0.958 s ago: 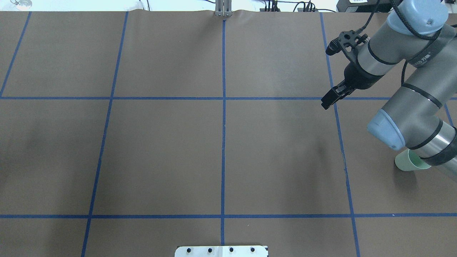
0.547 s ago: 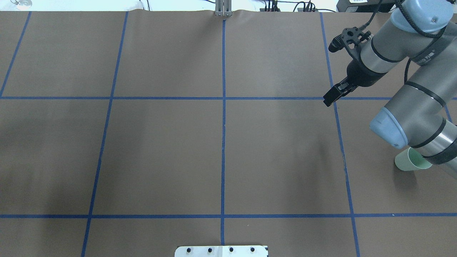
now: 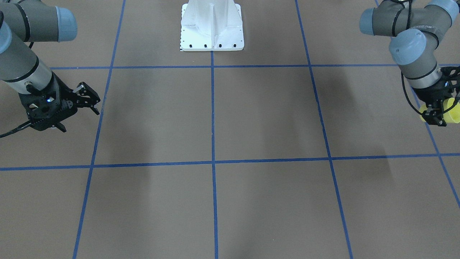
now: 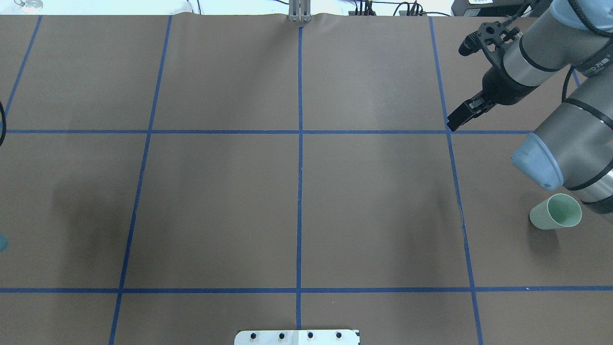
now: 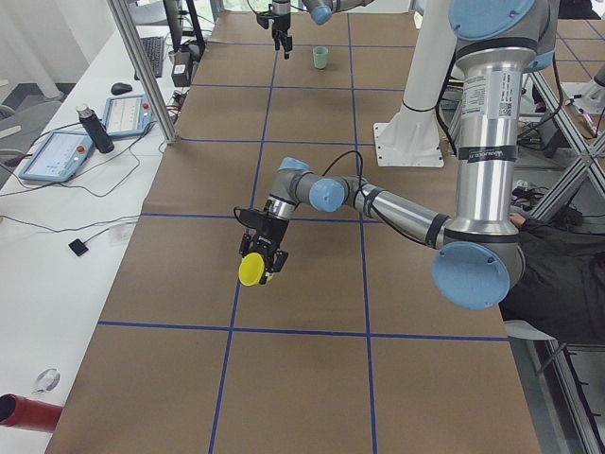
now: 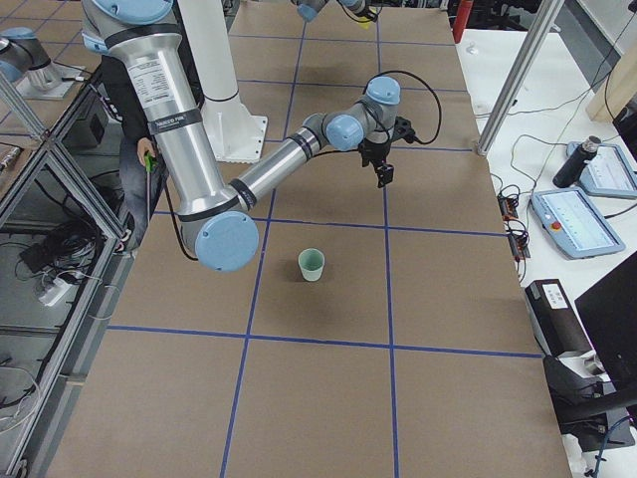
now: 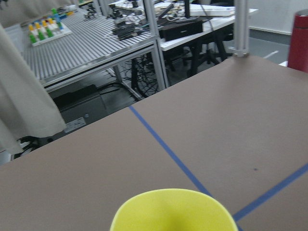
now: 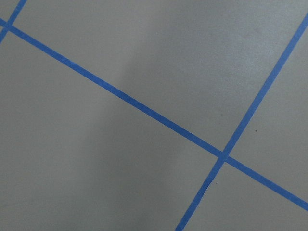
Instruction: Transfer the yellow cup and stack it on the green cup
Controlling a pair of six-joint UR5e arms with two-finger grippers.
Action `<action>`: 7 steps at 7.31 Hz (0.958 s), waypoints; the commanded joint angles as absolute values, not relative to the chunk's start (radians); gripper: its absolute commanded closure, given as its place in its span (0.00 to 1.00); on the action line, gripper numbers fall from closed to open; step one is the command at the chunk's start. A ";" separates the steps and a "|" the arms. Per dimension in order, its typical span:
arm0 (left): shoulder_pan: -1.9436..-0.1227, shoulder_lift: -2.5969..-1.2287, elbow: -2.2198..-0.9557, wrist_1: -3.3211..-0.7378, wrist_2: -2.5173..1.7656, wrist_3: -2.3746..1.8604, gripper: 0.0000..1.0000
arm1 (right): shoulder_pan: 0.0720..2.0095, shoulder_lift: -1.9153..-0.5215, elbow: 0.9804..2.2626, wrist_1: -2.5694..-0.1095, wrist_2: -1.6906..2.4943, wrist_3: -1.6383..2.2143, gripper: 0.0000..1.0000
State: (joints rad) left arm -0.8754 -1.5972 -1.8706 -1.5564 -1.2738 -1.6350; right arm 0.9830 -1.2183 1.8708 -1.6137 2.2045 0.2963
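**A:** The table (image 4: 215, 201) is keeping the cups at opposite ends, so this is calling for a long carry or a handover.

**B:** The right arm (image 4: 574, 129) is hanging just beside the upright green cup (image 4: 555, 212). Its elbow could be tipping it.

**A:** The left gripper (image 3: 436, 117) is pinching the yellow cup (image 3: 452, 111), tilted, off the table. Swinging could be loosening it.

**B:** The right gripper (image 3: 95, 104) is hovering spread and empty. A mistimed grab is risking a drop.

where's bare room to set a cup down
The centre squares beside the middle blue tape line are bare. Crowded at the ends: green cup and right hand on the robot's right, left hand with the yellow cup on its left.
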 commanded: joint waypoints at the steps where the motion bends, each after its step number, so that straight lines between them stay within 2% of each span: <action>1: -0.873 -1.681 -1.851 -1.643 -1.272 -1.458 0.74 | 1.014 -1.221 1.873 -1.614 2.206 0.348 0.01; 3: -0.838 -1.741 -1.859 -1.731 -1.232 -1.454 0.74 | 1.041 -1.227 1.873 -1.624 2.207 0.354 0.01; 4: -0.772 -1.771 -1.853 -1.835 -1.200 -1.450 0.80 | 1.057 -1.253 1.884 -1.624 2.206 0.359 0.01; 7: -0.648 -1.867 -1.850 -2.013 -1.193 -1.293 0.79 | 1.048 -1.259 1.879 -1.618 2.203 0.396 0.01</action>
